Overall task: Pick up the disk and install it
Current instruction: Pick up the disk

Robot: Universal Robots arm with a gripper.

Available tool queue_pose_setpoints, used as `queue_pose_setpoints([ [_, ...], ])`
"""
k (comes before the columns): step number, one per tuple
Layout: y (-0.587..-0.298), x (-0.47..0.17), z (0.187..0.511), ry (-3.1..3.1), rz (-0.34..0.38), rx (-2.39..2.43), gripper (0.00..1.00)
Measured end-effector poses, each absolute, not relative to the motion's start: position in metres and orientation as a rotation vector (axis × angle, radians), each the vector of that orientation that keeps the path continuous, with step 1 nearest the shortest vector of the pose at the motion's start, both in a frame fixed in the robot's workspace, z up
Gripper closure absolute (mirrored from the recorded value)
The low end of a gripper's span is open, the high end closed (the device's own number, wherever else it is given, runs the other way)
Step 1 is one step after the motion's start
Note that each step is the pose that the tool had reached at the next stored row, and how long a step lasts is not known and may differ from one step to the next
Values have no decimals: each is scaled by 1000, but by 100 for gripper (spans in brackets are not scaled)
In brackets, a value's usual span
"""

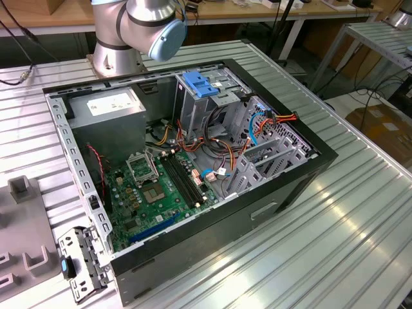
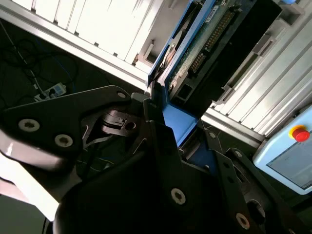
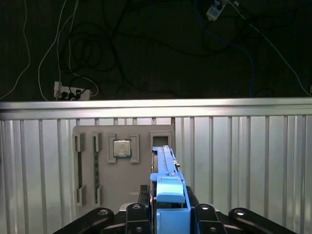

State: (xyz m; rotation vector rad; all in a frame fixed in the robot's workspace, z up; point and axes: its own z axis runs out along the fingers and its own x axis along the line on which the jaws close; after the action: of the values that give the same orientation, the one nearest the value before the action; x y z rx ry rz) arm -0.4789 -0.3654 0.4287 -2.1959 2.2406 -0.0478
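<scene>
- One disk (image 3: 170,190), edge-on in its blue carrier, is gripped tight between the fingers of the gripper (image 3: 169,208).
- Beyond it lie the ribbed metal table (image 3: 243,161) and a grey parts tray (image 3: 105,185).
- The open computer case (image 1: 283,187) lies on its side.

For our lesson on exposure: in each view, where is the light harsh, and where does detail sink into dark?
Exterior view: even light, soft sheen on the table, shade inside the case. Second wrist view: the table glares white; the gripper is nearly black. First wrist view: bright table, dark floor, the disk clearly lit.
</scene>
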Motion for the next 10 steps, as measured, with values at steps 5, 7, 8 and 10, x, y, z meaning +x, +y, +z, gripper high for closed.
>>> queue_pose_setpoints([
  [5,-365,-479,448,2241,-48,-2196,63],
  [7,-365,-479,454,2241,-48,-2196,63],
  [8,-365,-479,456,2241,-48,-2196,63],
  [10,-365,-479,462,2241,-48,-2196,63],
])
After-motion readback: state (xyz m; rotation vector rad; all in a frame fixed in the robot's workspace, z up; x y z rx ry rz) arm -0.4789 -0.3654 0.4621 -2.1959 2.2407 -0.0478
